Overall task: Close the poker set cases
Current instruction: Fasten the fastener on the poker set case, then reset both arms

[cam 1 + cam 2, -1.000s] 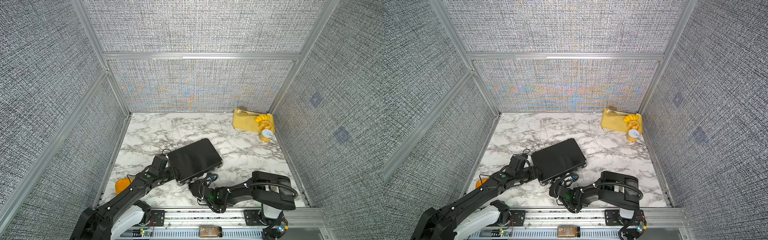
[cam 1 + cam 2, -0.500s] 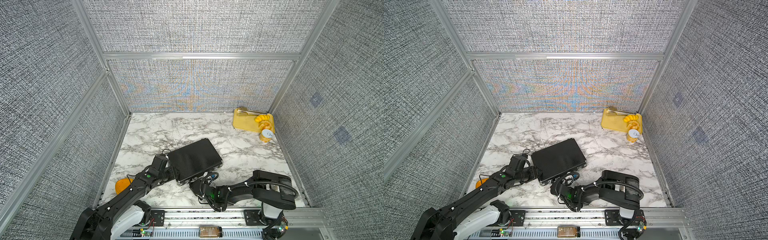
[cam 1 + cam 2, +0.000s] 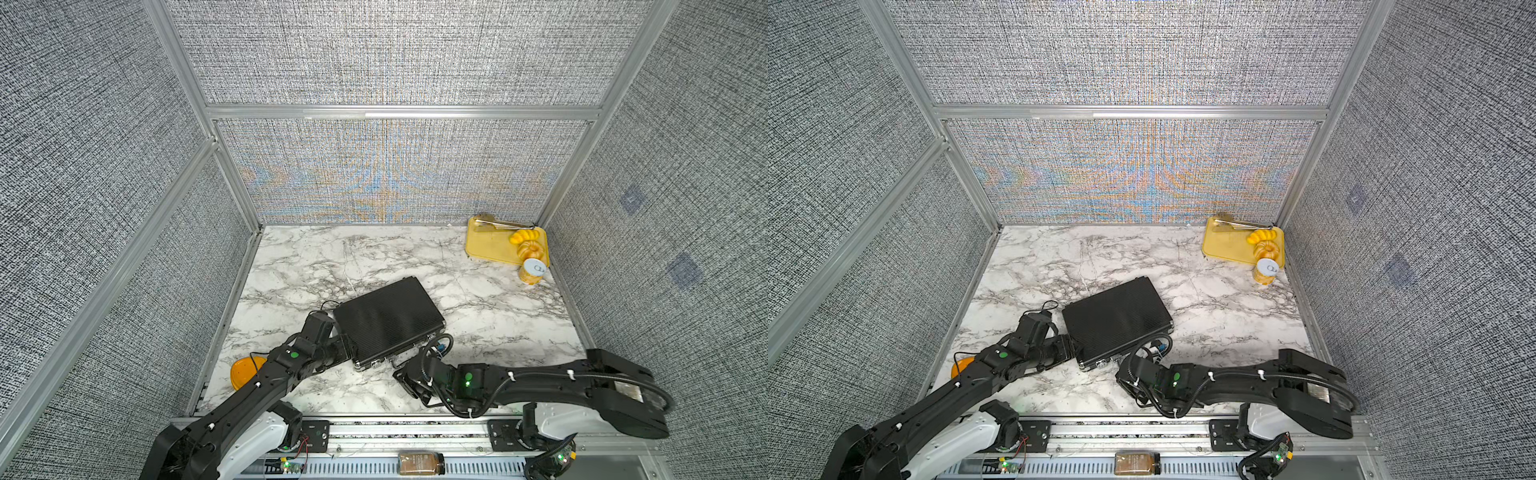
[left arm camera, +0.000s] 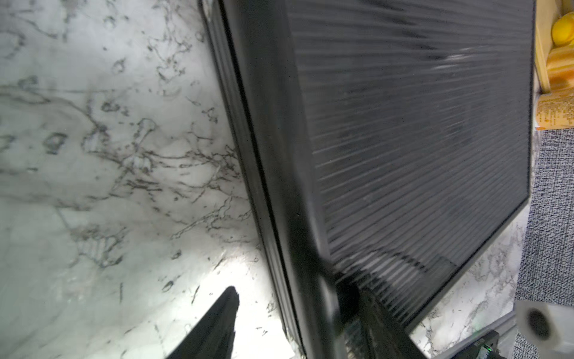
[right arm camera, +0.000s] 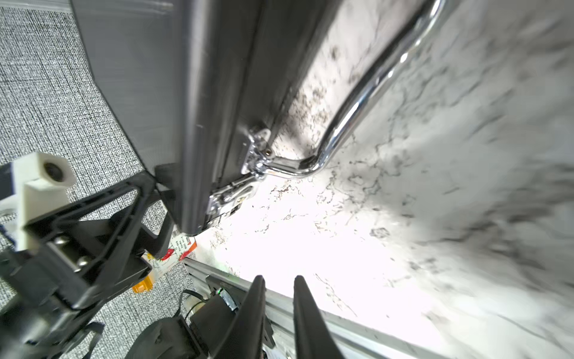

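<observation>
Both pincers have just loosened: the right pincer [image 5: 279, 279] shows a narrow, empty gap, the left pincer [image 4: 288, 292] stands wide astride the side edge of the poker set case [image 3: 388, 322], which lies shut on the table [image 3: 498, 332], front-centre. Your closing looks done.

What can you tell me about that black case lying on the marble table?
The black case is a ribbed briefcase-style box, lid down, lying flat and angled on the marble table. The shell looks like ridged plastic; a shiny metal latch and a chrome handle sit on its near side. The left pincer straddles a side edge, partly over the lid; the right pincer hovers clear of it, by the handle side.
</observation>
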`<state>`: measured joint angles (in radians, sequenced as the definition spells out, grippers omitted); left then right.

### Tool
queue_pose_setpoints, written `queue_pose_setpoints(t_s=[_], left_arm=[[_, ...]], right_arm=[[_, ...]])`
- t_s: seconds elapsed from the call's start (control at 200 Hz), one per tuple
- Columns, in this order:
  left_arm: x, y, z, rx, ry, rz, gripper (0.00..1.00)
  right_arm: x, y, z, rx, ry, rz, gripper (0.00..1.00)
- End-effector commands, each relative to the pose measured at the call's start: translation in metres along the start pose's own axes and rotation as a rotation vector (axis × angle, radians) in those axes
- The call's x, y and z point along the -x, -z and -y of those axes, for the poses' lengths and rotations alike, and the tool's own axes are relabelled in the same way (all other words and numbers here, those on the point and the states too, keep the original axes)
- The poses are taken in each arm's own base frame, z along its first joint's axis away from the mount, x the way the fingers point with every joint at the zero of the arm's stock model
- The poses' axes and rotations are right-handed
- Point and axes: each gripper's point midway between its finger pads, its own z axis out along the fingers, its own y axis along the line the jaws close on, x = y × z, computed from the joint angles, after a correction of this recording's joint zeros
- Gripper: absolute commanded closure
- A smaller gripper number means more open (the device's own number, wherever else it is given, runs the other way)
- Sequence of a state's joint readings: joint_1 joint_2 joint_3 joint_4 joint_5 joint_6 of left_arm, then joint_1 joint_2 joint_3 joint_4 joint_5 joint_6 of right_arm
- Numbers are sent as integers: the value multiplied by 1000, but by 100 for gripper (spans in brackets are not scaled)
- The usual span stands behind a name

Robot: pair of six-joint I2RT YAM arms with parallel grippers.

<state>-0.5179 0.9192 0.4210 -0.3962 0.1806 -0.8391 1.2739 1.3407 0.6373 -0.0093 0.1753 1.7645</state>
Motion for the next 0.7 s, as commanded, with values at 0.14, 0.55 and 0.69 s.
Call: queue_pose_setpoints(t_s=[0.14,0.55,0.69], left_arm=[[15,16,2,-6,-33,105,31],[80,45,29,61,-240,335,22],[112,51,35,94,-289,428,20]], right_arm=[[43,42,5,-145,223,70,71],[148,104,-23,-152,445,264,49],[183,122,-28,-187,526,349,34]])
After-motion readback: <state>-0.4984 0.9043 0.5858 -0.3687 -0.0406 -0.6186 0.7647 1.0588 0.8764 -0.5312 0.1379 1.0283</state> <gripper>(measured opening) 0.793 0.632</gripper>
